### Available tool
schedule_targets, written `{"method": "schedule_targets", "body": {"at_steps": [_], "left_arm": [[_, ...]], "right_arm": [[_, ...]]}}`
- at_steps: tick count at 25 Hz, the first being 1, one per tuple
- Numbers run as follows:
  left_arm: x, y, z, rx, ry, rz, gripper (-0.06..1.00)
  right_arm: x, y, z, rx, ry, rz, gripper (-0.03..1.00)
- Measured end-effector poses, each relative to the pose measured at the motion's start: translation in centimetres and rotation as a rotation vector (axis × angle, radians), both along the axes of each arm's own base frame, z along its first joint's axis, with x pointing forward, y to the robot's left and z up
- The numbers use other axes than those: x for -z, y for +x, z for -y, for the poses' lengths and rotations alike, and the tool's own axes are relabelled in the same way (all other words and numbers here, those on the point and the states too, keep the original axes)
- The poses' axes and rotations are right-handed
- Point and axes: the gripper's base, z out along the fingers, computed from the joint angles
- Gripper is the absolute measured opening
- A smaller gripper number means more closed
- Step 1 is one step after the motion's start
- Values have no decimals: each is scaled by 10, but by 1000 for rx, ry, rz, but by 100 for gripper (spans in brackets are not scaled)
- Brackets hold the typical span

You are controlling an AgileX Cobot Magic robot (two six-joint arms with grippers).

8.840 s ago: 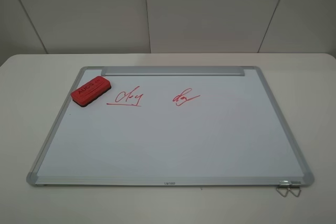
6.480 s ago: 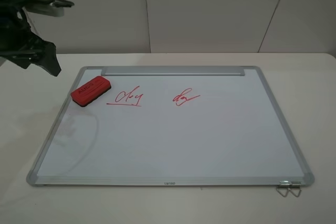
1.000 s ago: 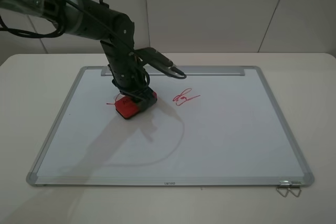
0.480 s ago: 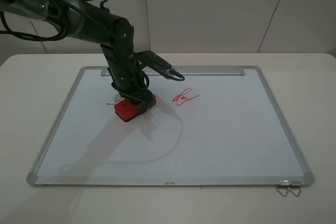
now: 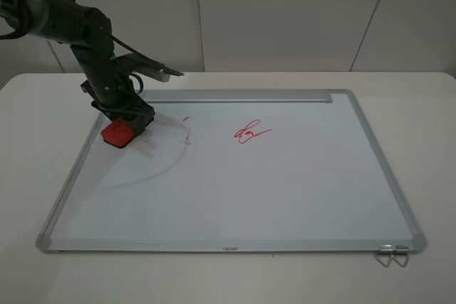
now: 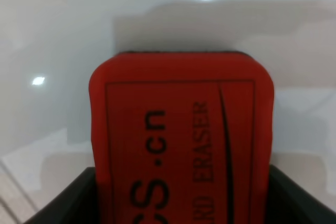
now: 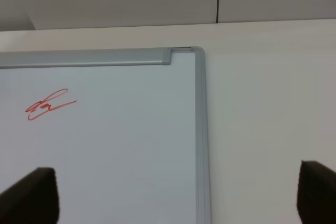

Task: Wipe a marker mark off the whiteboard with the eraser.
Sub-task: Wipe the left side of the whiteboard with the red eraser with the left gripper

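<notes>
Left fingers (image 6: 68, 205) pinch the eraser (image 5: 115, 134), which sits on the whiteboard (image 5: 285, 190) close to its left frame edge. Only faint red flecks of the marker mark (image 5: 187, 140) show, lying to the right of the eraser toward the board's middle, short of the smaller squiggle (image 5: 249, 133). The left arm is judged nearer; the right fingers (image 7: 31, 195) are spread, holding nothing.
</notes>
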Motion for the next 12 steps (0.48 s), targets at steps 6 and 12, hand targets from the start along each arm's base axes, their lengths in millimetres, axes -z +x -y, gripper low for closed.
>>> {"method": "schedule_targets", "body": {"at_steps": [6,12], "left_arm": [[0,3,-14,-22,10,-3,57],[3,-3,19,73,5,3,57]], "right_arm": [[0,0,0,0,0,0,83],[0,0,0,3,-5,0,83]]}}
